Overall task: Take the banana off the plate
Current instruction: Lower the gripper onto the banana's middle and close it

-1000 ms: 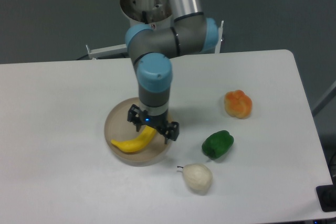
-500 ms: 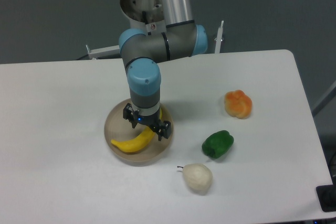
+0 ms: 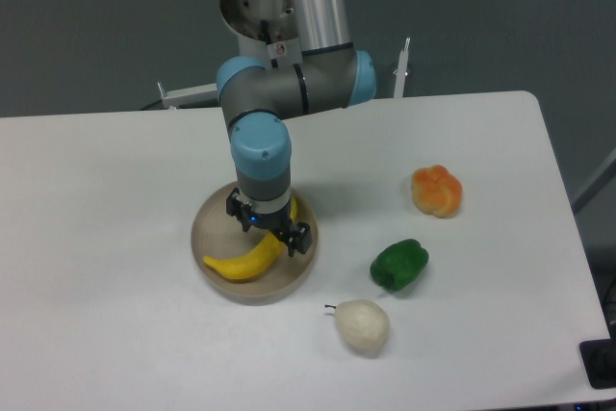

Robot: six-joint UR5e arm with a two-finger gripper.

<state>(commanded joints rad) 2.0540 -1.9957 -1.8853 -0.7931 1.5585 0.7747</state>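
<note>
Gripper point(image 3: 270, 228), fingers apart, straddles the banana point(image 3: 243, 262) directly beneath; its long axis trails lower-left across the plate point(image 3: 208, 221).

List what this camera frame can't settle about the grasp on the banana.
- Contact: gripper sits over the banana; wrist and fingers hide whether the fingers touch it.
- Banana's upper end: hidden behind the gripper, only a yellow sliver shows.
- Top right: blue object, cut off and blurred.
</note>
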